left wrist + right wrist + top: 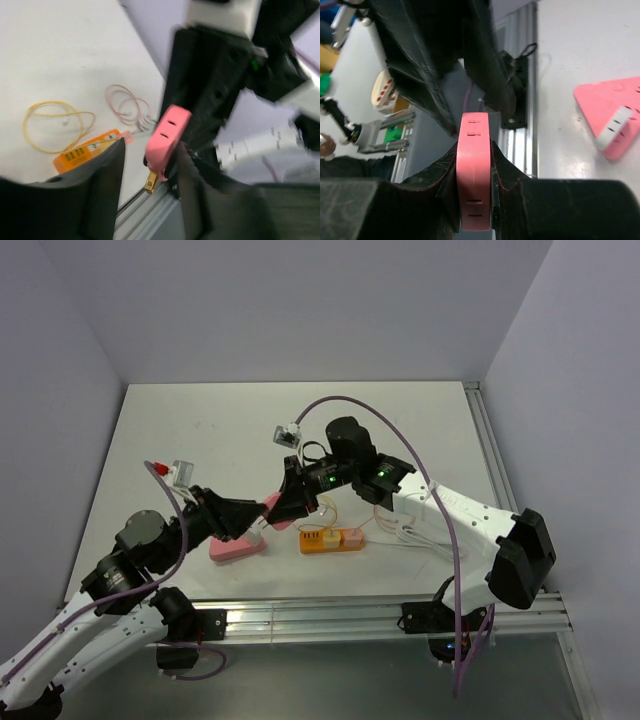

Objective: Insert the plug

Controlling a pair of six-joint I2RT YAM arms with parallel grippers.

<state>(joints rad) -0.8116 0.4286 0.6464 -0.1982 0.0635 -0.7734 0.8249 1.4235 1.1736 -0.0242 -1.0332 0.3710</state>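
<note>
My right gripper (285, 508) is shut on a pink plug block (271, 504) and holds it in the air above the table. In the right wrist view (474, 150) the block (474, 175) is pinched edge-on between both fingers. In the left wrist view the block (167, 135) shows brass prongs pointing down. My left gripper (250, 520) is open, and its fingers (102, 185) flank the block without clamping it. A pink triangular power strip (228, 551) lies on the table below, with a white plug (254, 537) in it. The strip also shows in the right wrist view (605, 97).
An orange power strip (318, 541) with small plugs lies right of the pink strip; it also shows in the left wrist view (85, 150). A yellow cable loop (50, 125), a pink cable coil (127, 102) and a white cable (410, 535) lie nearby. An aluminium rail (330, 615) runs along the near edge.
</note>
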